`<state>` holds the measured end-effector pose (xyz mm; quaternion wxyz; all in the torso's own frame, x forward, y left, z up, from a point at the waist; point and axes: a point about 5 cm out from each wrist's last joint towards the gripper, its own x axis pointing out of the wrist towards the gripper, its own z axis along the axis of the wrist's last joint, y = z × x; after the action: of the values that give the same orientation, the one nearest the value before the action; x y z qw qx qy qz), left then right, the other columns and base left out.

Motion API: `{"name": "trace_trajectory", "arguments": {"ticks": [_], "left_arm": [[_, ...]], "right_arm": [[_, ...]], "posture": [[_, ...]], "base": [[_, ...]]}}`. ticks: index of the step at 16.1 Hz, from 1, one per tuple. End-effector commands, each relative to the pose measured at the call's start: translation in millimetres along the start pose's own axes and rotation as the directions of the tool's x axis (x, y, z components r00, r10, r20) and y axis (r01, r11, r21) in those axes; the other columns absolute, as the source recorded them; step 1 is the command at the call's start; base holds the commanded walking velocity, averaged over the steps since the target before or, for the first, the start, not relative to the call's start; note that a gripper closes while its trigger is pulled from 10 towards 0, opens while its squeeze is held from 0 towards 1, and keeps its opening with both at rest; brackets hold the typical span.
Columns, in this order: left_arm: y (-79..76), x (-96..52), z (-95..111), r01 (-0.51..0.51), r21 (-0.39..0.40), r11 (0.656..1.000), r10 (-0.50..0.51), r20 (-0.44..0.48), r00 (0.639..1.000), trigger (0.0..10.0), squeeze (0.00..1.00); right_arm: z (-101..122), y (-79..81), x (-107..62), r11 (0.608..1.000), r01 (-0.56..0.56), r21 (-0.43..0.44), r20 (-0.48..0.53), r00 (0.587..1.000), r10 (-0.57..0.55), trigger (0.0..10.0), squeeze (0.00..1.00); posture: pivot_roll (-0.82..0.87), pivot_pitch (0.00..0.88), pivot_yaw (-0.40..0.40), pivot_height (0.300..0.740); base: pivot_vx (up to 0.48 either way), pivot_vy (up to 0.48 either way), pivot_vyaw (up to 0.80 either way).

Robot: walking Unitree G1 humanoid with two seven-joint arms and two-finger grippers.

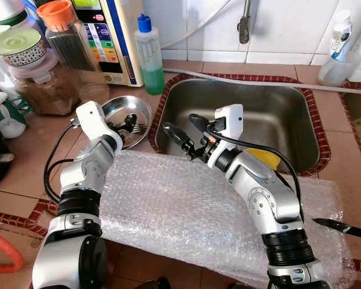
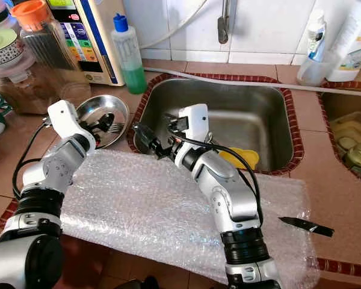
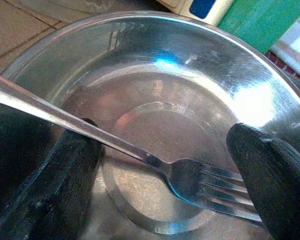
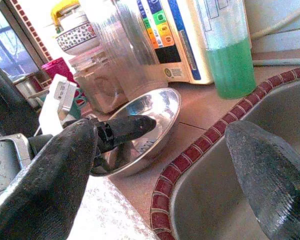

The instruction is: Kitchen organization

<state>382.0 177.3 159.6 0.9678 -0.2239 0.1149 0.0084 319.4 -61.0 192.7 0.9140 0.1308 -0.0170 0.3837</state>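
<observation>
Your landmark: steel bowl [image 1: 127, 115] on desk [image 1: 42, 144], just beside sink [image 1: 259, 120].

Fork [image 3: 155, 162] lies inside bowl, tines on flat bottom.

Your left gripper [image 3: 165, 165] reaches into bowl, jaws wide, straddling fork, one finger [image 3: 55, 175] touching handle.

Your right gripper [image 1: 183, 133] hovers at sink rim beside bowl, jaws wide, empty.

Bubble wrap [image 1: 180, 211] on desk near bowl, under both arms.

Green soap bottle [image 1: 149, 54] behind bowl.

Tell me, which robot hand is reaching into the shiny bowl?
The left gripper. Its black fingers sit inside the steel bowl, open around a fork. The right gripper hovers open over the sink's edge instead.
</observation>
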Motion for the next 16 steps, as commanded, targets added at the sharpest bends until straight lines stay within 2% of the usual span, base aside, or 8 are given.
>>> {"name": "trace_trajectory", "arguments": {"ticks": [1, 2, 3, 4, 6, 10, 16], "left_arm": [[15.8, -2.5, -7, -0.057, 0.031, 0.998, 0.059, -0.037, 0.998, 10.0, 0.00], [21.6, -3.9, -7, -0.079, 0.043, 0.996, 0.081, -0.039, 0.996, 1.4, 0.00], [23.0, -4.1, -7, -0.084, 0.044, 0.996, 0.085, -0.039, 0.996, 1.4, 0.00], [26.5, -5.0, -6, -0.095, 0.052, 0.994, 0.097, -0.038, 0.995, 0.0, 0.00], [29.5, -5.6, -6, -0.104, 0.046, 0.994, 0.105, -0.036, 0.994, 0.0, 0.00], [36.0, -7.2, -5, -0.127, 0.055, 0.990, 0.128, -0.027, 0.991, 0.0, 0.00], [39.9, -8.7, -5, -0.131, 0.137, 0.982, 0.133, -0.009, 0.991, 0.0, 0.00]], "right_arm": [[2, 7.2, 0.7, 0.999, -0.032, -0.013, 0.000, 0.999, 0.032, 10.0, 0.85], [2, 7.5, 0.1, 0.999, -0.036, -0.018, -0.005, 0.999, 0.036, 10.0, 0.85], [2, 7.6, 0.0, 0.999, -0.037, -0.019, -0.008, 0.999, 0.037, 10.0, 0.85], [1, 9.2, -0.7, 0.998, -0.058, -0.018, -0.020, 0.998, 0.058, 10.0, 0.85], [-2, 11.5, -1.9, 0.996, -0.089, -0.023, -0.044, 0.995, 0.088, 10.0, 0.84], [-5, 15.1, -5.2, 0.991, -0.136, -0.011, -0.077, 0.988, 0.135, 10.0, 0.71], [-7, 16.0, -6.6, 0.989, -0.142, -0.030, -0.098, 0.986, 0.138, 10.0, 0.68]], "posture": [[-0.19, 0.144, 0.124, 0.740], [-0.18, 0.144, 0.124, 0.740], [-0.18, 0.144, 0.124, 0.740], [-0.18, 0.144, 0.124, 0.740], [-0.18, 0.144, 0.124, 0.740], [-0.18, 0.141, 0.124, 0.740], [-0.18, 0.139, 0.124, 0.740]], "base": [[0.000, 0.000, 0.00], [0.000, 0.000, 0.00], [0.000, 0.000, 0.00], [0.000, 0.000, 0.00], [0.000, 0.000, 0.00], [0.000, 0.000, 0.00], [0.000, 0.000, 0.00]]}}
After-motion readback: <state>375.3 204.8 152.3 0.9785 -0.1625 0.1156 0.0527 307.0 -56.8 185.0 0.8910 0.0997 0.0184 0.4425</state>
